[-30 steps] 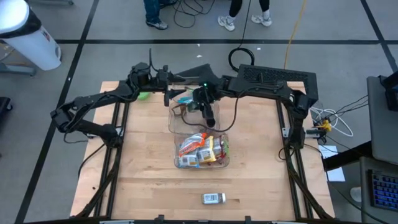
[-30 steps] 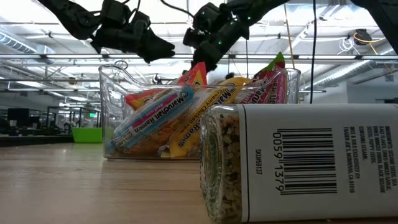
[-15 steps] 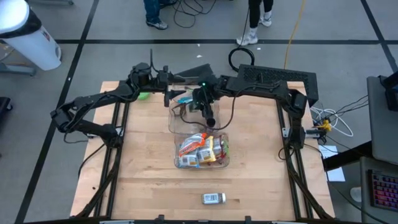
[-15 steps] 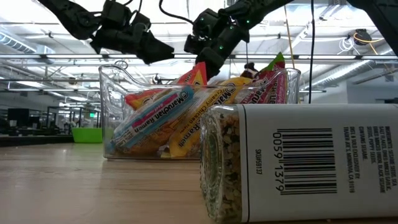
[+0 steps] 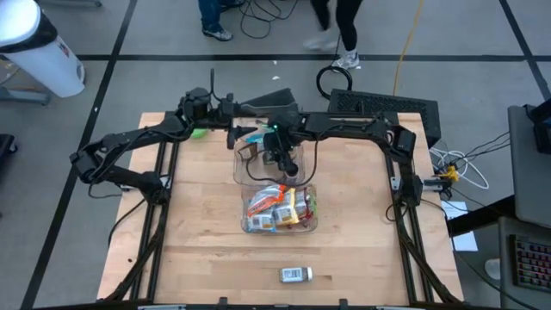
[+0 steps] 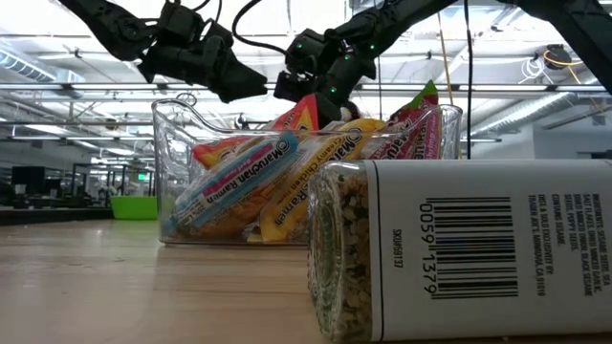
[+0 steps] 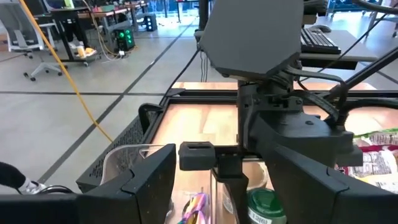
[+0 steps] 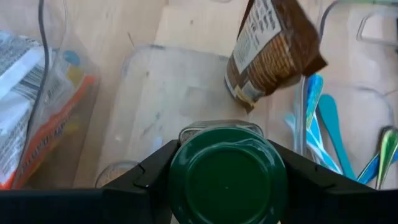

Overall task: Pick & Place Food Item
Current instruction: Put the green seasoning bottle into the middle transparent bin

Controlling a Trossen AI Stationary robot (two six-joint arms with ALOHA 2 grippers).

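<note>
- High view: both arms meet over the table's far half. The right gripper (image 5: pixel 285 161) hangs above the far clear bin (image 5: pixel 244 176), behind one heaped with snack packets (image 5: pixel 280 208). The left gripper (image 5: pixel 232 136) waits just beside it. A spice jar (image 5: pixel 295 275) lies alone near the front edge.
- Low view: that jar (image 6: pixel 459 250) fills the foreground on its side (barcode facing us), with the packets (image 6: pixel 244 182) behind it; what the grippers hold cannot be told here.
- Left wrist view: the left fingers (image 7: pixel 146 180) stand apart with nothing between them; a green-lidded jar (image 7: pixel 266 205) shows below.
- Right wrist view: only here is the grip plain. The right fingers (image 8: pixel 152 171) clamp the green-lidded jar (image 8: pixel 227 174) over the far bin's bare part, near a brown packet (image 8: pixel 277 50).
</note>
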